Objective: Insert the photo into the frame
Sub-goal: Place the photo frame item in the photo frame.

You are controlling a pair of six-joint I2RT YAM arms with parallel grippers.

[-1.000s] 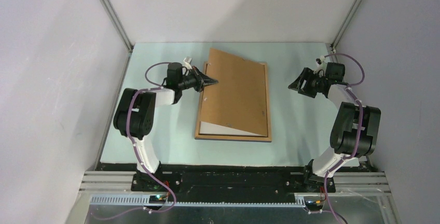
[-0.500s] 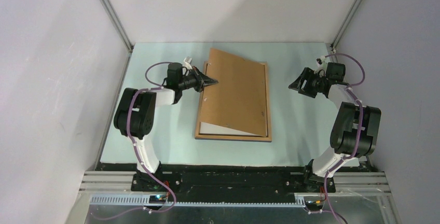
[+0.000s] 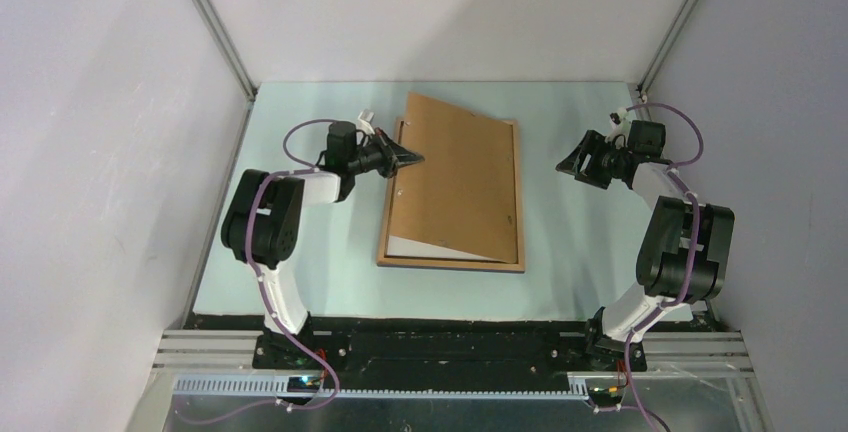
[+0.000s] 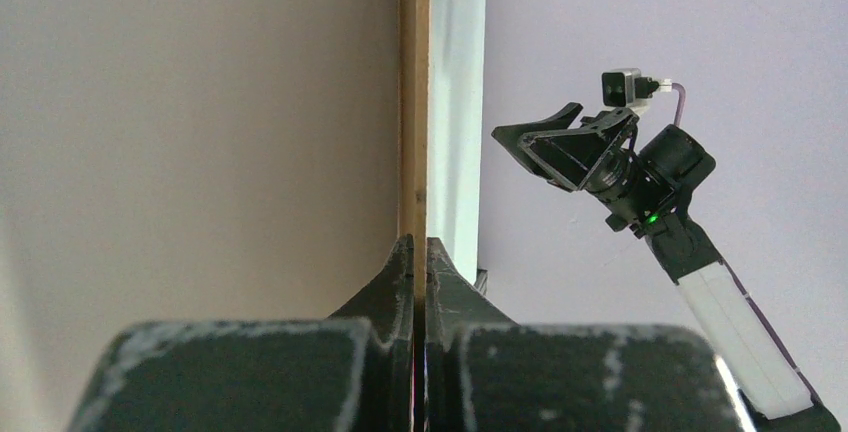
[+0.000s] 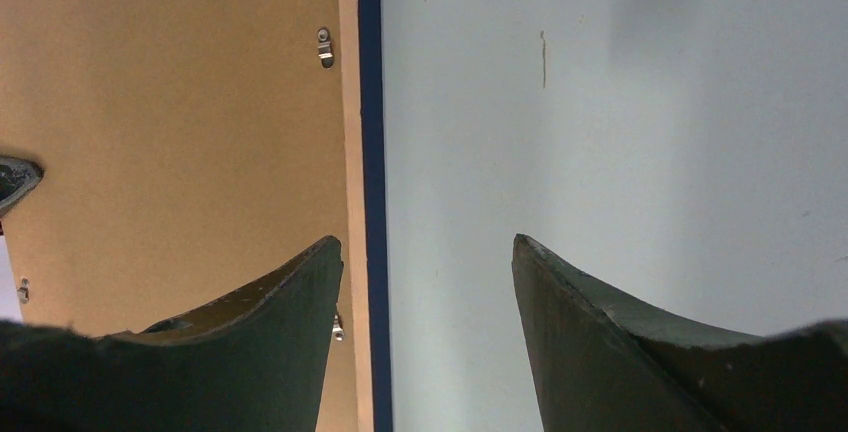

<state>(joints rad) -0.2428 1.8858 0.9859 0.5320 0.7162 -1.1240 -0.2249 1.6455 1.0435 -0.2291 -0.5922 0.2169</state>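
The frame point(image 3: 519, 192) lies back-up on the table, its light wood border and dark blue edge also showing in the right wrist view point(image 5: 358, 102). The brown backing board point(image 3: 460, 177) rests in it at a slant, its left side raised. My left gripper point(image 3: 412, 159) is shut on the board's left edge, seen edge-on between the fingertips in the left wrist view point(image 4: 414, 247). Under the raised side a white wedge, the photo's plain back point(image 3: 412, 248), shows at the frame's near left corner. My right gripper point(image 3: 572, 164) is open and empty, right of the frame point(image 5: 428, 242).
The pale green table point(image 3: 580, 252) is closed in by grey walls on the left, right and back. Small metal tabs point(image 5: 324, 47) sit along the frame's right border. The right arm point(image 4: 640, 182) shows across the frame in the left wrist view.
The left gripper, with the board in it, and the frame have shifted a few pixels to the right. The right arm has not moved.
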